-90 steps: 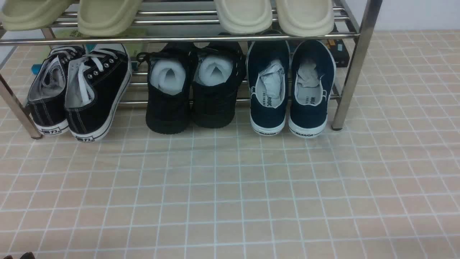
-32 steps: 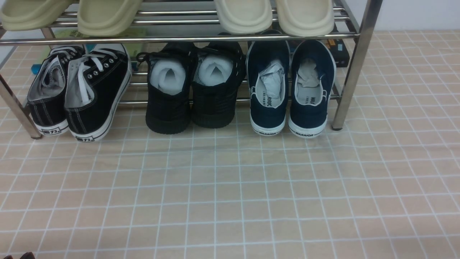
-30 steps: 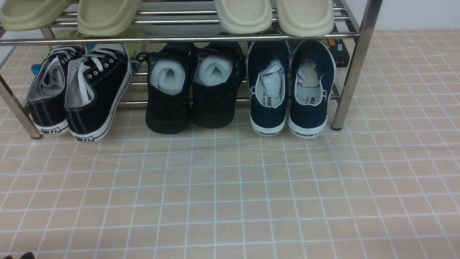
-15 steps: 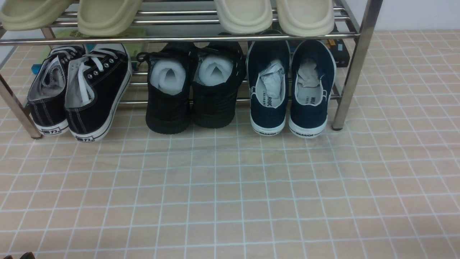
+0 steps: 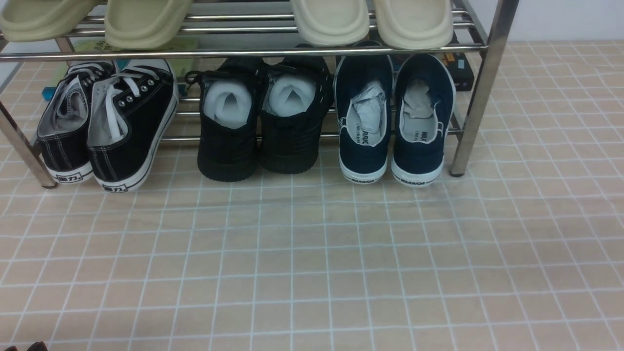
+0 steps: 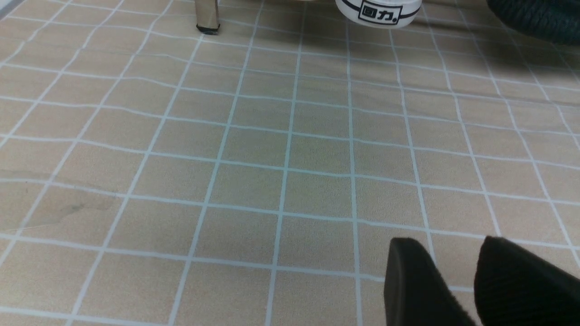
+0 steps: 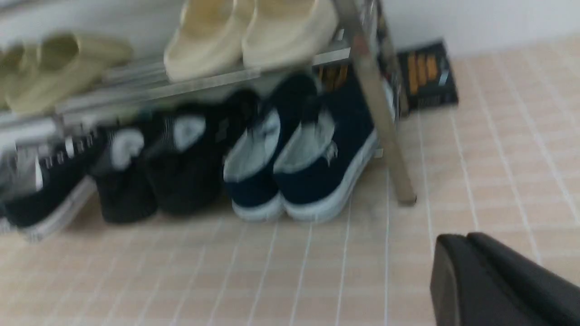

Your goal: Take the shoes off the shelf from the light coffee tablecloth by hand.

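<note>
Navy shoes [image 5: 419,151] jut beyond the shelf [image 5: 480,87] edge onto bare tablecloth [image 5: 312,253].

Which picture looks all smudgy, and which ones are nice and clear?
Right wrist view: blurry all over, the navy shoes and the shelf smeared. Front view: sharp, bright glints on the shelf's metal bars. Left wrist view: sharp, the tablecloth lines crisp.

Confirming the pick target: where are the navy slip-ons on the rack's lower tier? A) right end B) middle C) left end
A: the navy slip-ons stand at the right end, beside the shoe rack's right leg, with the all-black shoes to their left.
</note>
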`<action>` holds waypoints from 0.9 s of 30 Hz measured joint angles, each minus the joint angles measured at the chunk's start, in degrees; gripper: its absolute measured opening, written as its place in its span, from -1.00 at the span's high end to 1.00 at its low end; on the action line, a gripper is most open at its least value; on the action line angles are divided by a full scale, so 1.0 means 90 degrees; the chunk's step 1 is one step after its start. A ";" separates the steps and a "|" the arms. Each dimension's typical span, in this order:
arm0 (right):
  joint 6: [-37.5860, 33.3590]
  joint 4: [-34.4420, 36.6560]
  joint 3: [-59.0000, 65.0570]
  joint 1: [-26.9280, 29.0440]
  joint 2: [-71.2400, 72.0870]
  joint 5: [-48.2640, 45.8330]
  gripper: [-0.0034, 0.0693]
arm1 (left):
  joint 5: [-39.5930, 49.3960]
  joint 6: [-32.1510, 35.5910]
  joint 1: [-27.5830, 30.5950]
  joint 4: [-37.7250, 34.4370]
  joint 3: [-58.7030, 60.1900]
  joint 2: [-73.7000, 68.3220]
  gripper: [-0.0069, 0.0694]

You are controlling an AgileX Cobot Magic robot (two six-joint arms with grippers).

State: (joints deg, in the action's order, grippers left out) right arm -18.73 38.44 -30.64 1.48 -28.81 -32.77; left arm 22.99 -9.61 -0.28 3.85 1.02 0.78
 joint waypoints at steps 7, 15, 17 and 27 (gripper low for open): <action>-0.0667 0.0400 -0.1305 -0.0017 -0.2931 -0.2199 0.91 | 0.0000 0.0000 0.0000 0.0000 0.0000 0.0000 0.19; -0.0984 0.0860 -0.2685 -0.1213 -0.4741 -0.2610 0.91 | 0.0000 0.0000 0.0000 0.0000 0.0000 0.0000 0.19; -0.0787 0.0672 -0.3026 -0.1727 -0.5093 -0.2350 0.90 | 0.0000 0.0000 0.0000 0.0000 0.0000 0.0000 0.19; 0.1370 -0.1966 -0.5477 -0.2819 -0.7044 -0.1947 0.65 | 0.0000 0.0000 0.0000 0.0000 0.0000 0.0000 0.19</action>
State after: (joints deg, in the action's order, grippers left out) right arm -6.40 20.75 -79.94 -23.89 -92.20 -50.30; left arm 22.99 -9.61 -0.28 3.85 1.02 0.78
